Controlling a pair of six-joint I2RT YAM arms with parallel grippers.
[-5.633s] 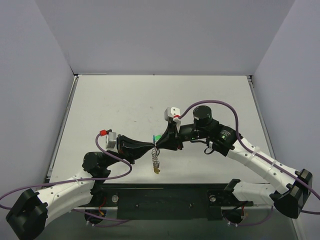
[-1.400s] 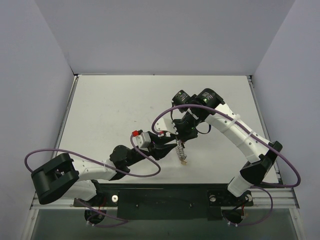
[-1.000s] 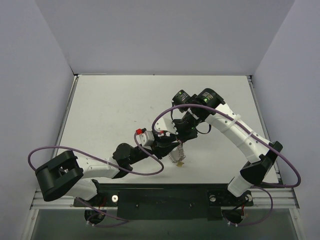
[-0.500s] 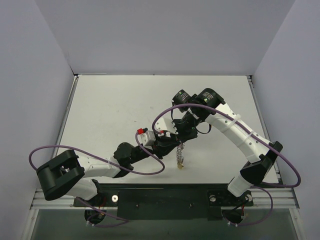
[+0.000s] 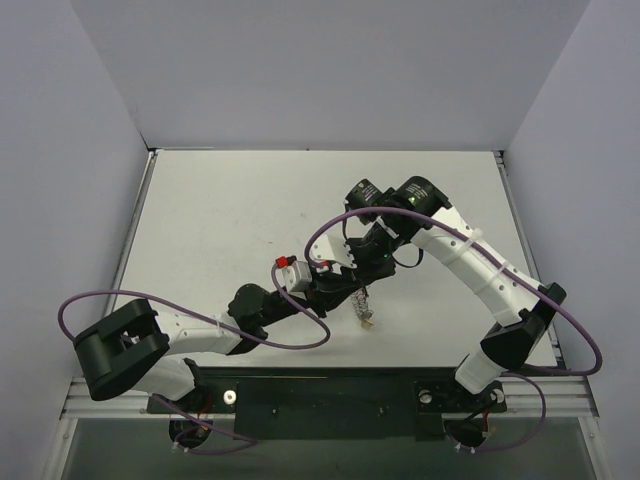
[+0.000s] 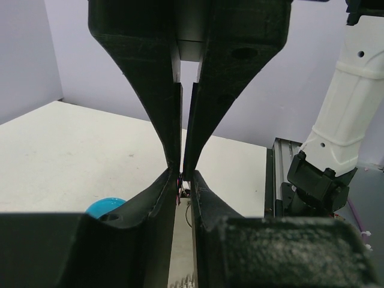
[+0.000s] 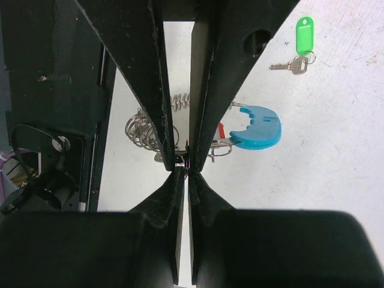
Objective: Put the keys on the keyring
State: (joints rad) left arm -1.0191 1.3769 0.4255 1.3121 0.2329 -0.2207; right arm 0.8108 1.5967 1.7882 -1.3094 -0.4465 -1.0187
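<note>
My two grippers meet tip to tip above the middle of the table. The right gripper [image 7: 185, 170] is shut on a thin part of the keyring [image 7: 146, 129], whose silvery coil hangs just behind the tips. The left gripper [image 6: 183, 174] faces it with its jaws pinched narrow on the same bunch, a bit of metal and red between its tips. The ring's blue tag [image 7: 255, 128] and red tag [image 7: 221, 131] stick out to the side. From above, the keyring [image 5: 362, 306] dangles below the grippers. One of the keys, with a green tag [image 7: 305, 31], lies apart on the table.
The white table [image 5: 220, 210] is walled by grey panels at the back and sides. The right arm [image 5: 470, 265] arches over the right half, and the left arm [image 5: 200, 335] lies low near the front rail [image 5: 330, 395]. Purple cables loop by both arms.
The left gripper's jaws have widened slightly round the keyring at the right gripper's tips. The dangling ring has swung slightly up and right. The right arm has moved sideways and down.
</note>
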